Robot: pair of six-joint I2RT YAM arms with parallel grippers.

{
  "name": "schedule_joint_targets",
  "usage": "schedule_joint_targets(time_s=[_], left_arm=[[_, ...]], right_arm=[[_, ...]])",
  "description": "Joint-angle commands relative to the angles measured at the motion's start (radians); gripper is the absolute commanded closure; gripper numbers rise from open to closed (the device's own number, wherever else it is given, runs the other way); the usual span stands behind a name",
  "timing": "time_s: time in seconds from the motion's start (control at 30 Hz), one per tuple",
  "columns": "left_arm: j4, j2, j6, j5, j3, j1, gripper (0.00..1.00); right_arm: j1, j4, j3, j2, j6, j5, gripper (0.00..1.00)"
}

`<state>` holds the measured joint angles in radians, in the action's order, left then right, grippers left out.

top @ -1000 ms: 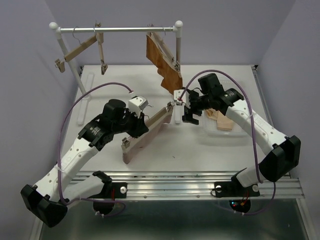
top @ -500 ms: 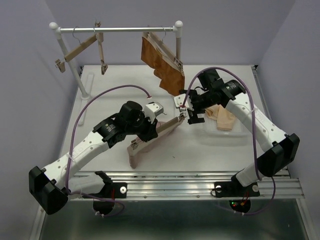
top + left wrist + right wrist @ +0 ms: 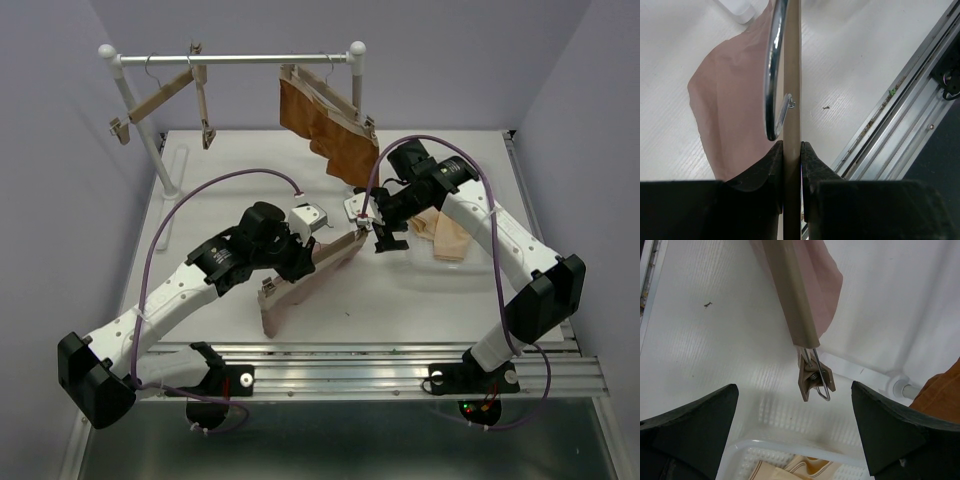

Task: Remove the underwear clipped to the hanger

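Pale wooden hanger bar (image 3: 791,75) is clamped by left gripper (image 3: 791,150).
The right gripper (image 3: 795,415) is spread wide, empty, metal clip (image 3: 815,382) at 12 o'clock; dusty pink fabric brief (image 3: 730,100) is draped at bar's 9 o'clock.

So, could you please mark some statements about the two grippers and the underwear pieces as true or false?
1. The left gripper is shut on the wooden hanger. True.
2. The right gripper is shut on the clip. False: it is open, with its fingers apart from the clip at the hanger's end.
3. The cream underwear lies in the clear tray. True.
4. The rust brown underwear lies in the clear tray too. False: it hangs from another hanger on the rail.
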<state>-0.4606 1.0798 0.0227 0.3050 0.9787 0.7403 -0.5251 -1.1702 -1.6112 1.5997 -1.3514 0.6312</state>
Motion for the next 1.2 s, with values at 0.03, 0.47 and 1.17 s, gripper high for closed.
schedule_joint_targets(time_s=[0.03, 0.47, 1.17], left_arm=[[0.031, -0.017, 0.017, 0.000, 0.037, 0.011, 1.00], [0.022, -0.020, 0.013, -0.023, 0.048, 0.016, 1.00], [0.023, -0.044, 0.008, -0.015, 0.055, 0.018, 1.00]], right_arm=[[-0.003, 0.000, -0.033, -0.011, -0.017, 0.042, 0.00], [-0.012, 0.024, -0.038, 0.028, 0.000, 0.038, 0.04], [-0.021, 0.049, -0.049, 0.065, 0.014, 0.045, 0.30]])
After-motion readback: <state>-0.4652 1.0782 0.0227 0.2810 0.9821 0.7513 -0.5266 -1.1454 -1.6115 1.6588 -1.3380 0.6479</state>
